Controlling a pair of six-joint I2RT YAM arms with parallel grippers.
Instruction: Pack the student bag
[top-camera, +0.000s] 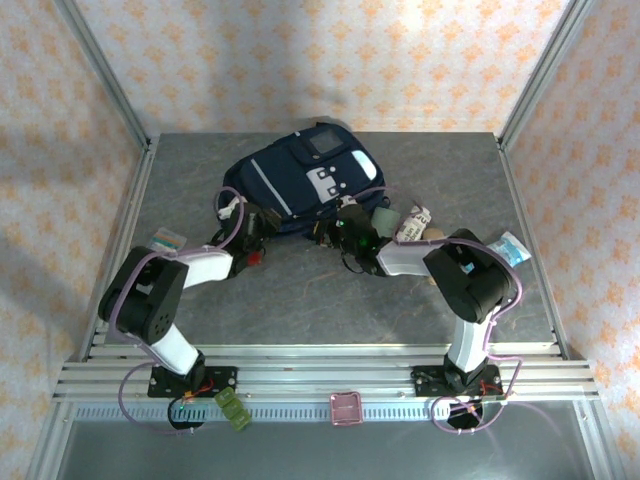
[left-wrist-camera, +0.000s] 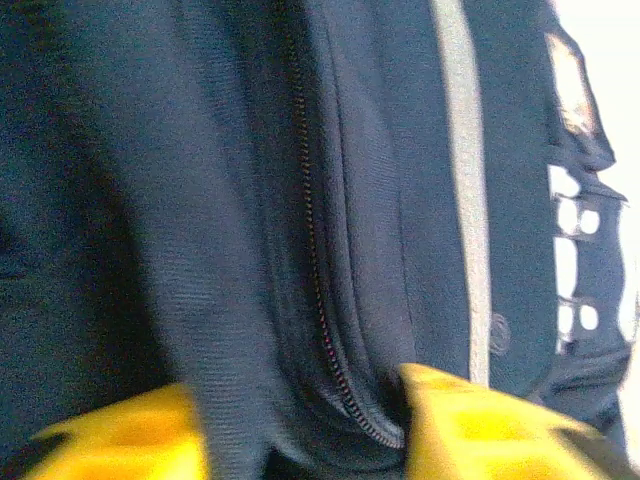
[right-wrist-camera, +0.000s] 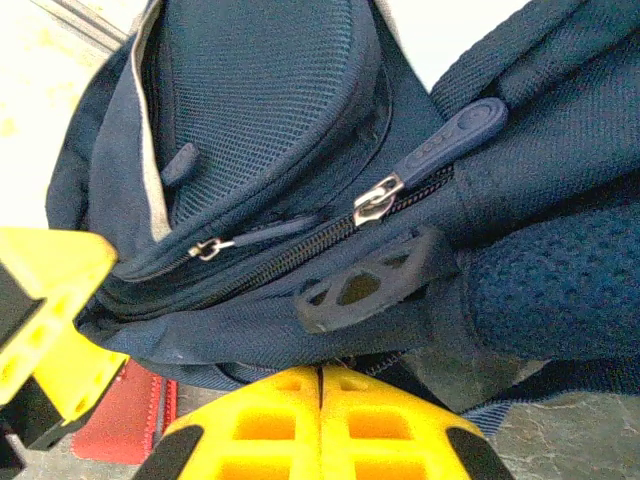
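Barely begun: student bag (top-camera: 300, 178) zips (right-wrist-camera: 375, 200) look shut, blue-white packet (top-camera: 510, 247) unpacked on table (top-camera: 300, 300); L gripper (left-wrist-camera: 300, 400) astride bag fabric, hold unclear; R gripper (right-wrist-camera: 320, 385) shut, seemingly empty

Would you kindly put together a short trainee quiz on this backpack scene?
1. True or false: the right tool is shut.
2. The backpack is mainly: A green, B navy, C red.
3. Fill in: a ___ runs down the fabric toward the left tool.
Key: 1 true; 2 B; 3 zipper.
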